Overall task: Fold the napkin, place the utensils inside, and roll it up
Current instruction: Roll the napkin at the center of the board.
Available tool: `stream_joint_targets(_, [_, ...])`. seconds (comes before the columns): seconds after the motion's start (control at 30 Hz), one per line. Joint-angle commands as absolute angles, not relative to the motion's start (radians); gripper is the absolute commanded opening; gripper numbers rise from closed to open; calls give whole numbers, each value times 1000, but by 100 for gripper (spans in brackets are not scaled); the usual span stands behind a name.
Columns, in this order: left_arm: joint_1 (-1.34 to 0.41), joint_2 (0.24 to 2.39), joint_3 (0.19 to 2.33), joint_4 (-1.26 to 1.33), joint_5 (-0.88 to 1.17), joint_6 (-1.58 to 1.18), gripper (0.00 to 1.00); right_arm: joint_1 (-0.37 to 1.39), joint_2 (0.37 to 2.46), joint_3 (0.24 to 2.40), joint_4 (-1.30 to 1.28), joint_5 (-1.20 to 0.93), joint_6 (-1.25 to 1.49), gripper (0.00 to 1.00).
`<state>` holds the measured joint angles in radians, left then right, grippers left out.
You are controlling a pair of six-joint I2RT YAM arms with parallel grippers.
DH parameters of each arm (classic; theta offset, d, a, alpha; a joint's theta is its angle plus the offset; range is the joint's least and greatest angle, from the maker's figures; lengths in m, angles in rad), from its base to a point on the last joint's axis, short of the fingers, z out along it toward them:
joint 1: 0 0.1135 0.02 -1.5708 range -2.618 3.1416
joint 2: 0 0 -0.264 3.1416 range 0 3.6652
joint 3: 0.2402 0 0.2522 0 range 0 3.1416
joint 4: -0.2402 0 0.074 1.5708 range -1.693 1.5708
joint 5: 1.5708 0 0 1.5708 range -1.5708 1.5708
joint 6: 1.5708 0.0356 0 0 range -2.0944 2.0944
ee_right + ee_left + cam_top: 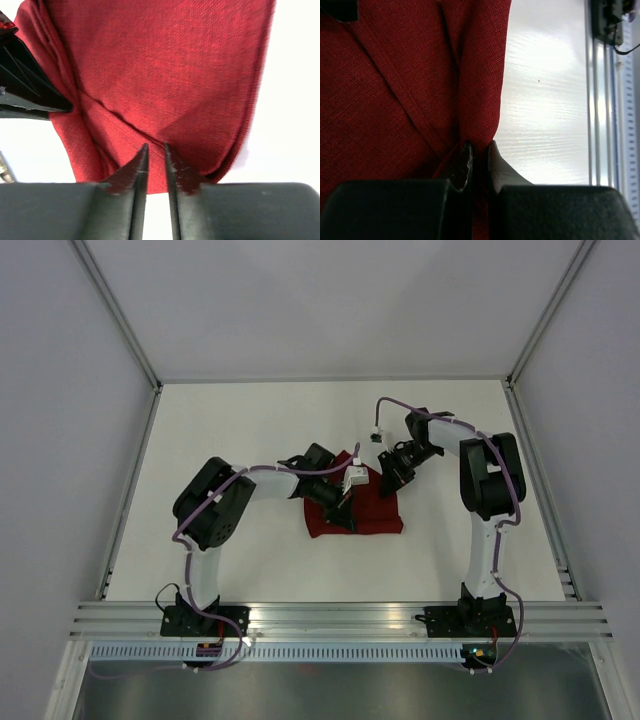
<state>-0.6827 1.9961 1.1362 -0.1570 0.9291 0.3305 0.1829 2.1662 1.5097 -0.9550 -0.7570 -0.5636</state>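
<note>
Pale walls enclose a white surface. Near its middle lies the dark red napkin, folded over itself in creased layers. The left tool is clamped on a fold at the cloth's edge. The right tool stands narrowly parted at an adjacent edge; whether it pinches cloth cannot be told.

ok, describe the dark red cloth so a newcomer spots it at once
On the white table, look where the two black arms meet. The dark red soft fabric napkin lies there, partly folded, the left gripper pinching one fold. Nothing else on the table is cloth or red.
</note>
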Motion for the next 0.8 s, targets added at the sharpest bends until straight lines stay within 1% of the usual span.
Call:
stream_joint_targets(0.0, [-686, 2117, 1132, -402, 1011, 305, 2, 164, 2097, 1480, -781, -592, -594, 30])
stream_joint_targets(0.07, [-681, 2138, 1163, -437, 1028, 305, 2, 160, 2048, 1456, -714, -588, -583, 34])
stream_joint_targets(0.2, [-654, 2192, 1209, -494, 1077, 295, 2, 155, 1855, 1395, -611, -590, -583, 42])
stream_joint_targets(0.33, [-629, 2223, 1226, -514, 1112, 288, 2, 158, 1679, 1271, -565, -652, -643, 45])
stream_joint_targets(0.4, [-626, 2230, 1236, -526, 1115, 285, 2, 164, 1584, 1220, -583, -704, -719, 46])
stream_joint_targets(0.47, [-624, 2244, 1246, -534, 1123, 281, 2, 189, 1521, 1123, -595, -729, -809, 46])
stream_joint_targets(0.57, [-623, 2264, 1262, -545, 1121, 269, 2, 259, 1349, 955, -531, -691, -847, 48])
stream_joint_targets(0.67, [-623, 2273, 1273, -555, 1126, 261, 2, 391, 1249, 822, -474, -611, -847, 51])
stream_joint_targets(0.7, [-623, 2275, 1276, -555, 1121, 256, 2, 459, 1233, 774, -454, -566, -836, 52])
stream_joint_targets(0.77, [-621, 2278, 1281, -558, 1120, 249, 2, 517, 1209, 733, -401, -525, -825, 53])
